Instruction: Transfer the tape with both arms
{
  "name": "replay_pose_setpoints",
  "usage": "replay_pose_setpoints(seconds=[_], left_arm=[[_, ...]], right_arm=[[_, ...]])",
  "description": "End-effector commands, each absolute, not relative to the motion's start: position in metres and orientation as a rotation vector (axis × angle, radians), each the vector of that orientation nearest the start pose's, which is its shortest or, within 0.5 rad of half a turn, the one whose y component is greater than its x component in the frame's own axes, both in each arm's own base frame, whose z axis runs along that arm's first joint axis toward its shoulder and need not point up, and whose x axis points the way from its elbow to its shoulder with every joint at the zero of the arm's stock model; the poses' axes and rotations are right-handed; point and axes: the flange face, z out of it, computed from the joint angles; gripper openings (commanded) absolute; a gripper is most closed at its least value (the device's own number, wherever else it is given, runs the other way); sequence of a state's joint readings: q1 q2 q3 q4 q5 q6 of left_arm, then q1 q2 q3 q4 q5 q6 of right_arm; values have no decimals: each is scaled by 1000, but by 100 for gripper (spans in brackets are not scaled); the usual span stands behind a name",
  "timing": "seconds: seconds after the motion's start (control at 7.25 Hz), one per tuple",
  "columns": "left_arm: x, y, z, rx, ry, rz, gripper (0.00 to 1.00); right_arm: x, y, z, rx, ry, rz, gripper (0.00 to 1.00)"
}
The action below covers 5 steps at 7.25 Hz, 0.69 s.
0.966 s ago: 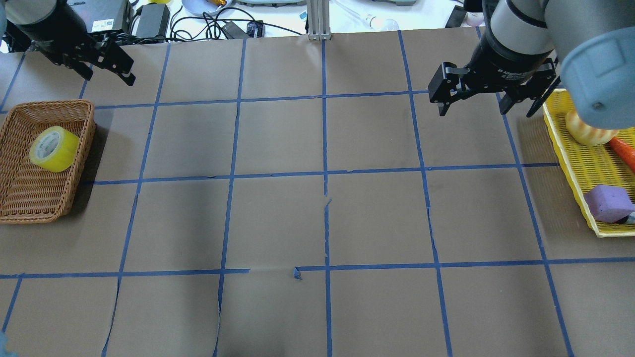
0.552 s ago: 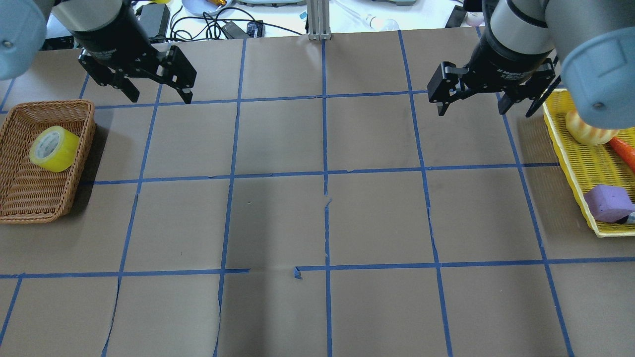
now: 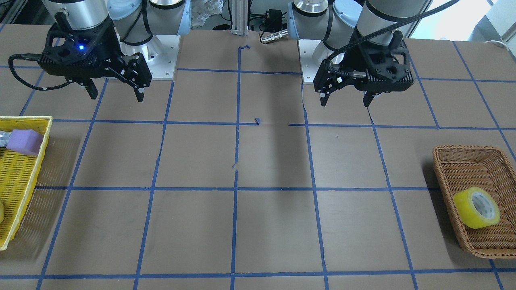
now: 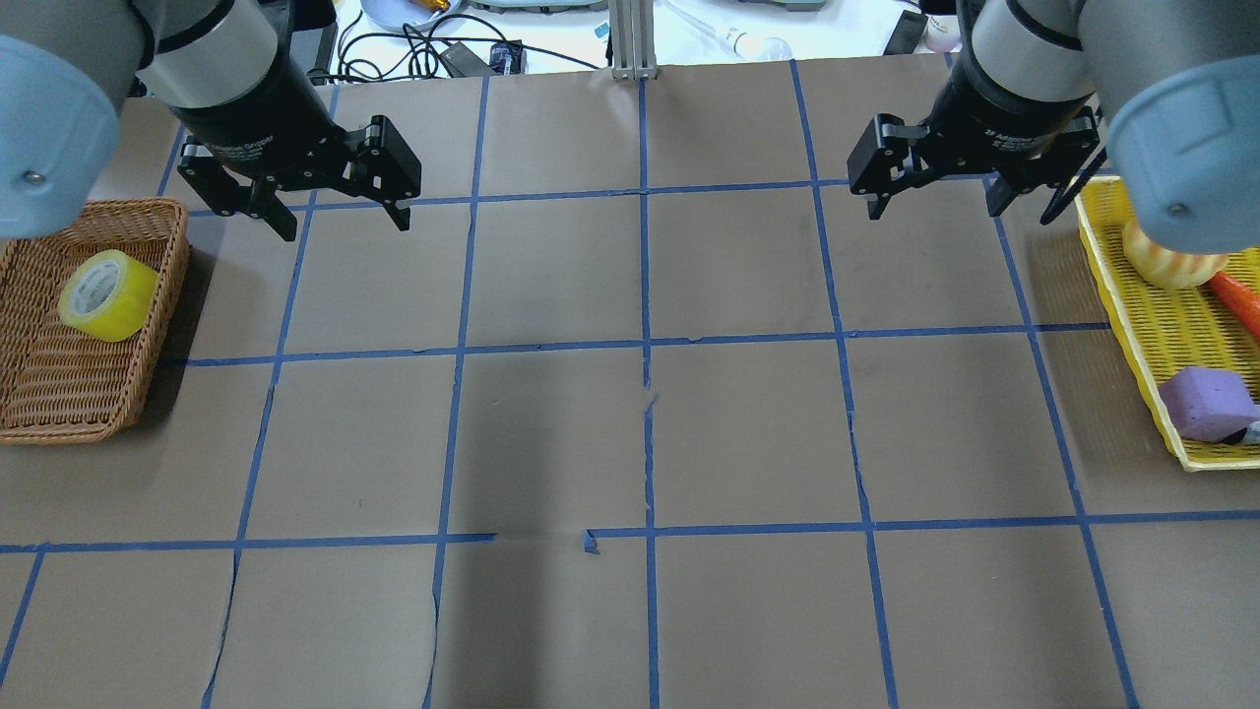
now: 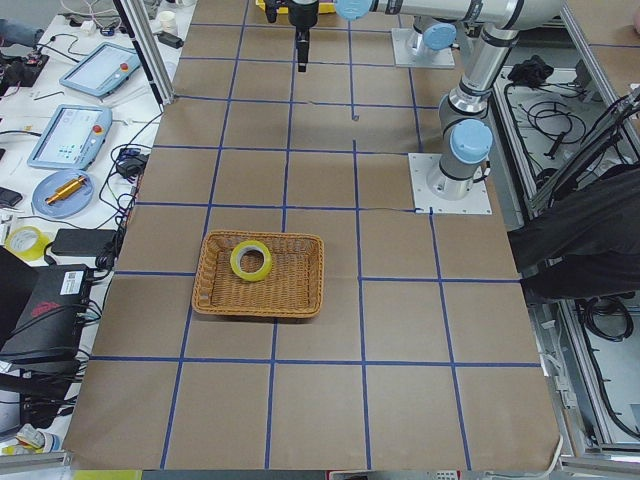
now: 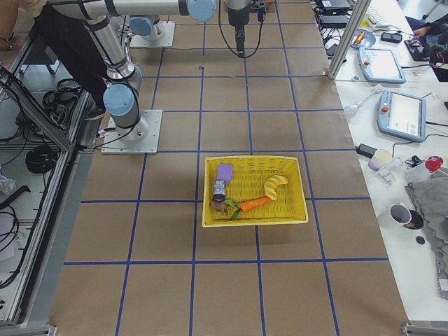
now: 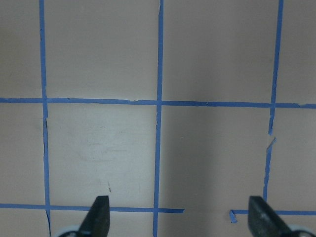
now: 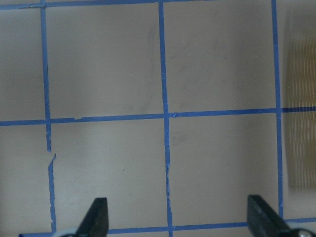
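While tape (image 4: 106, 295) rests in basket (image 4: 59, 428), sponge (image 4: 1206, 402) occupies tray (image 4: 1150, 330).

1 tape roll (image 4: 106, 282), 1 wicker basket (image 4: 59, 394), 1 yellow tray (image 4: 1152, 335), 1 purple sponge (image 4: 1206, 402), 1 carrot (image 6: 253, 204), 1 banana (image 6: 274, 185). 2 grippers: left gripper (image 4: 345, 228), right gripper (image 4: 933, 210).

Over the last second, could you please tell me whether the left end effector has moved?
Yes. In the overhead view the left end effector has swung to the right, from just beyond the far corner of the wicker basket to well clear of it, jaws open.
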<state>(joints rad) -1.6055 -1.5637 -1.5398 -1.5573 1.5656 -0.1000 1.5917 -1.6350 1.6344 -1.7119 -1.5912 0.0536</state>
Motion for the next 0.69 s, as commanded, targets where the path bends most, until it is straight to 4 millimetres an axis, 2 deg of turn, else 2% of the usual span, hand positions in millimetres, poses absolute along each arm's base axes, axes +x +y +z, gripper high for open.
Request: replay_pose_setpoints(seconds=[0.0, 0.55], left_arm=[[-154, -489, 507, -101, 3141, -87, 100], [-153, -490, 508, -94, 3140, -121, 100]], right_arm=[[142, -477, 503, 52, 3141, -242, 100], [142, -474, 506, 41, 3143, -252, 100]])
